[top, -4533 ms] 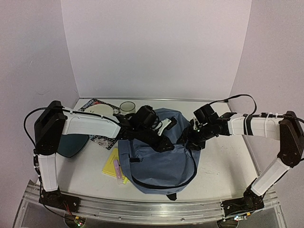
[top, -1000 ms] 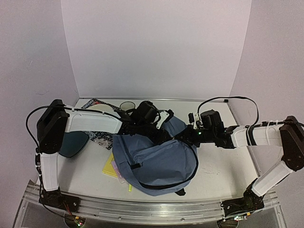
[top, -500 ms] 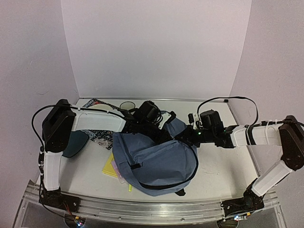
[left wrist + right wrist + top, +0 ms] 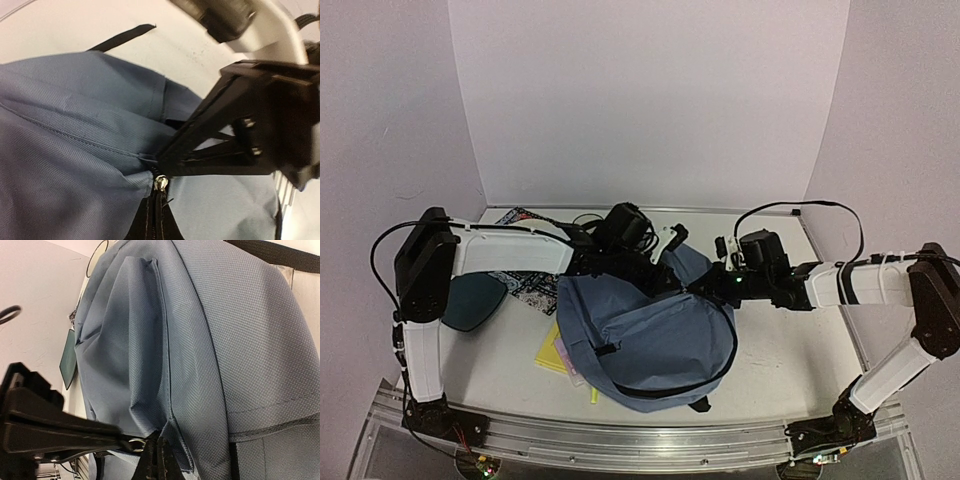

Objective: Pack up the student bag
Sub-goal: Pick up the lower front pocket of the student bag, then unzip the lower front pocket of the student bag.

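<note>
The bag (image 4: 650, 345) lies in the middle of the table (image 4: 790, 350), between the two arms, with its far end bunched up where both grippers meet. Its near end sits close to the table's front edge, and its left side covers part of some yellow sheets (image 4: 552, 352).

The left arm reaches in from the left. The left gripper (image 4: 161, 162) is closed, with its black tips pinching the zip's pull. A small silver slider (image 4: 161, 184) sits right under the tips. A black strap (image 4: 122, 37) lies on the table past the bag's far edge.

The right arm comes in low from the right. The right gripper (image 4: 131, 441) is closed too, clamped at the bag's zip end, where a small metal ring (image 4: 137, 444) shows right at its tips. The cloth above it stands up in a fold.

Off to the left, clear of the bag, lies a dark teal tray (image 4: 470, 300). A patterned pad (image 4: 530, 285) lies between the tray and the bag — the left arm crosses above it.
</note>
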Action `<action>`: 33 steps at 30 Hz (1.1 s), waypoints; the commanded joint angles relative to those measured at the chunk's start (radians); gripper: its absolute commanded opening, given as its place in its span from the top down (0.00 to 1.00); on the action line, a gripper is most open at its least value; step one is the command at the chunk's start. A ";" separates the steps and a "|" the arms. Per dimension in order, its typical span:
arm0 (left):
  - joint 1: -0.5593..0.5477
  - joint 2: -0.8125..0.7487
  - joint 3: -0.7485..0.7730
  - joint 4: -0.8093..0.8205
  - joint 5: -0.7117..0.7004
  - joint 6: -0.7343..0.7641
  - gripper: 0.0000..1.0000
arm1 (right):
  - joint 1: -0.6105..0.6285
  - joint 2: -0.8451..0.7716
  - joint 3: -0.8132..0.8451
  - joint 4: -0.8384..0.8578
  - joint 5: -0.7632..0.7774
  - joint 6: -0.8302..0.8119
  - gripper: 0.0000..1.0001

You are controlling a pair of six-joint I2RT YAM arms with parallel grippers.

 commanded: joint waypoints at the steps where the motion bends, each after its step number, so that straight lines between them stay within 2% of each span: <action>1: 0.012 -0.102 -0.022 0.001 0.007 -0.042 1.00 | 0.002 -0.032 0.045 -0.010 0.067 -0.035 1.00; 8: 0.023 -0.154 -0.099 -0.012 -0.011 -0.091 1.00 | -0.015 -0.102 0.051 -0.107 0.203 -0.066 1.00; 16: 0.044 -0.229 -0.158 -0.067 -0.064 -0.121 1.00 | -0.096 -0.219 0.063 -0.163 0.271 -0.069 1.00; 24: 0.083 -0.272 -0.152 -0.115 -0.107 -0.137 1.00 | -0.199 -0.314 0.144 -0.356 0.399 -0.129 1.00; 30: 0.099 -0.256 -0.163 -0.132 -0.168 -0.178 1.00 | -0.238 -0.345 0.112 -0.499 0.534 -0.059 1.00; 33: 0.100 -0.236 -0.162 -0.137 -0.197 -0.196 1.00 | -0.238 -0.350 0.080 -0.516 0.525 -0.045 1.00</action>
